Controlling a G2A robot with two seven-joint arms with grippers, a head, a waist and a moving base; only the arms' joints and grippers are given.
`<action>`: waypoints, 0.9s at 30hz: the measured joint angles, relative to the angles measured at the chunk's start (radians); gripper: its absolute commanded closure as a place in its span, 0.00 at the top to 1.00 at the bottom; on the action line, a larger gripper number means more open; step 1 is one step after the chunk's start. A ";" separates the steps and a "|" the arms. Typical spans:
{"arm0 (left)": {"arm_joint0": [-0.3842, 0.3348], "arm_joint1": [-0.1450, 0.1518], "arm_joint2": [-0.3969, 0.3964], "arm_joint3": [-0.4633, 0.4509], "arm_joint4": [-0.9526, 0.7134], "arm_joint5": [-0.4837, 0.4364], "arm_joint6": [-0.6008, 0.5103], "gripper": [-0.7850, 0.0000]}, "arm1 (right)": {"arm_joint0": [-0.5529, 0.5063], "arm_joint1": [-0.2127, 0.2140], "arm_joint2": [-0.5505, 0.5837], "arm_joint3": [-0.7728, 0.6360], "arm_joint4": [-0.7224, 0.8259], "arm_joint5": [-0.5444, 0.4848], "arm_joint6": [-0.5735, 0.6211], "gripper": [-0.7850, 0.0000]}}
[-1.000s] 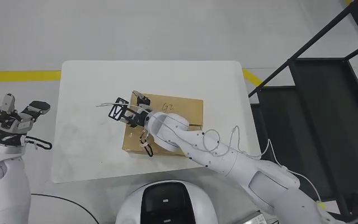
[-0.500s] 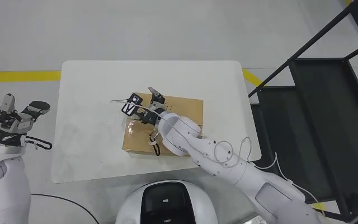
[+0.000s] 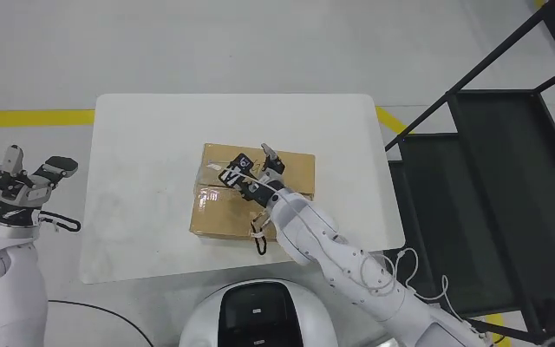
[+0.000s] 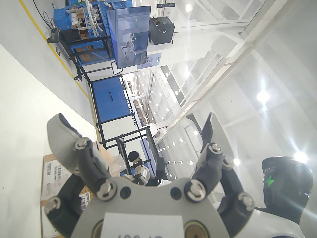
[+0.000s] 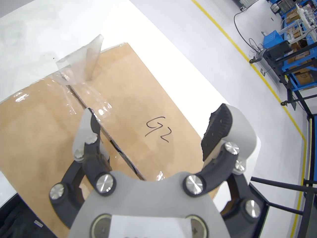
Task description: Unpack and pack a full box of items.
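Observation:
A brown cardboard box (image 3: 293, 171) marked by hand lies on the white table (image 3: 139, 130). Clear tape (image 5: 81, 92) runs along the box's (image 5: 148, 95) top seam. One loose end of the tape stands up at the box's left edge. My right gripper (image 3: 254, 165) hovers over the box top near the seam, open (image 5: 153, 127) and holding nothing, with one finger (image 5: 86, 125) close to the taped seam. My left gripper (image 3: 62, 194) is off the table's left side, open (image 4: 137, 130) and tilted up toward the ceiling.
A black metal stair frame (image 3: 468, 147) stands just off the table's right side. Bare tabletop surrounds the box, with the widest stretch to the left. A yellow floor line (image 3: 43, 117) runs behind the table.
My right gripper has moved to the right, from beyond the box's left edge to above its top. The thin white cable that trailed beside it has moved along with it. The left arm stayed still.

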 measured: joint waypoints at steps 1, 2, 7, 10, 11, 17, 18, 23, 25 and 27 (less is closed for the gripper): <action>0.000 0.000 0.000 0.000 0.000 0.000 0.000 1.00 | -0.013 0.002 0.006 -0.015 0.012 -0.019 -0.030 1.00; 0.000 0.000 0.000 0.000 0.000 0.000 0.000 1.00 | -0.020 0.002 0.010 -0.020 0.023 -0.037 -0.056 1.00; 0.000 0.000 0.000 0.000 0.000 0.000 0.000 1.00 | -0.001 -0.003 0.008 0.015 0.051 -0.100 -0.131 1.00; 0.000 0.000 0.000 0.000 0.000 0.000 0.000 1.00 | 0.047 -0.018 -0.017 0.077 0.082 -0.120 -0.150 1.00; 0.000 0.000 0.000 0.000 0.000 0.000 0.000 1.00 | 0.064 -0.023 -0.025 0.098 0.088 -0.123 -0.153 1.00; 0.000 0.000 0.000 0.000 0.000 0.000 0.000 1.00 | 0.155 -0.055 -0.071 0.195 0.107 -0.102 -0.154 1.00; 0.000 0.000 0.000 0.000 0.000 0.000 0.000 1.00 | 0.162 -0.059 -0.073 0.202 0.109 -0.098 -0.152 1.00; 0.000 0.000 0.000 0.000 0.000 0.000 0.000 1.00 | 0.180 -0.071 -0.078 0.223 0.100 -0.081 -0.120 0.44; 0.000 0.000 0.000 0.000 0.000 0.000 0.000 1.00 | 0.178 -0.074 -0.077 0.222 0.102 -0.086 -0.106 0.39; 0.000 0.000 0.000 0.000 0.000 0.000 0.000 1.00 | 0.173 -0.075 -0.075 0.216 0.104 -0.092 -0.099 0.32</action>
